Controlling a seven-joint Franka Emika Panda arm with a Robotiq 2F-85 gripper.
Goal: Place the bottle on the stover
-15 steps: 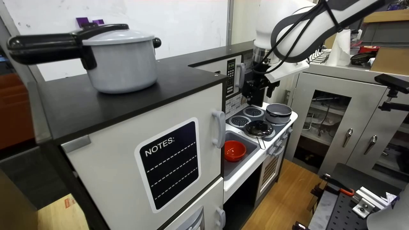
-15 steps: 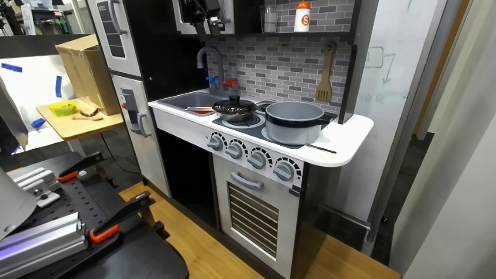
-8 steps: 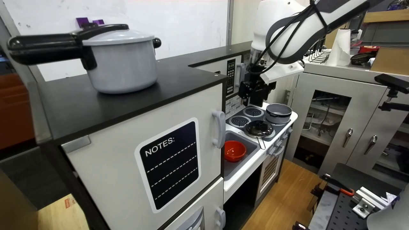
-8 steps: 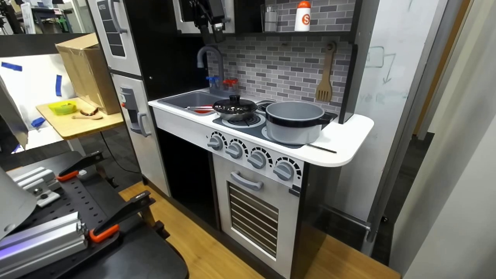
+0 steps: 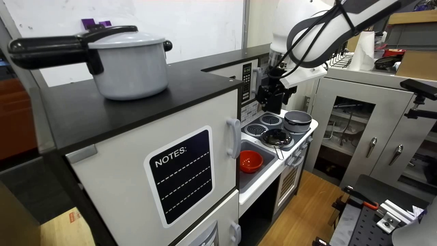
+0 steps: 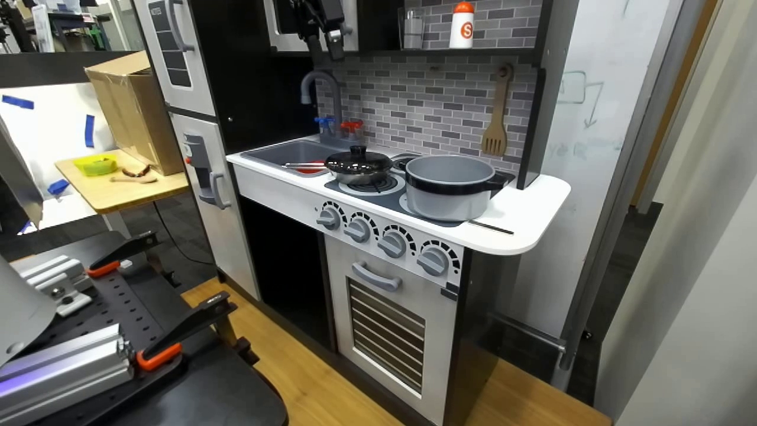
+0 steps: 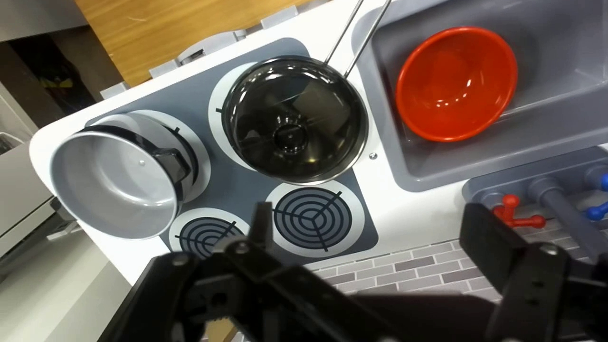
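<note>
Gripper hangs above the level of the stove, fingers spread wide, nothing between them! White bottle, orange cap, stands on the shelf over the stove, so the grasp looks still to come. Best play, I'd judge: climb to that shelf, come in level, close on the body below the cap, avoid the clear tumbler up there, then lower it upright onto a bare back burner of the stove. An exterior view catches the bottle; the wrist view misses it, yet shows 2 back burners bare, which the lidded pan and grey pot largely mask in that exterior view.
</note>
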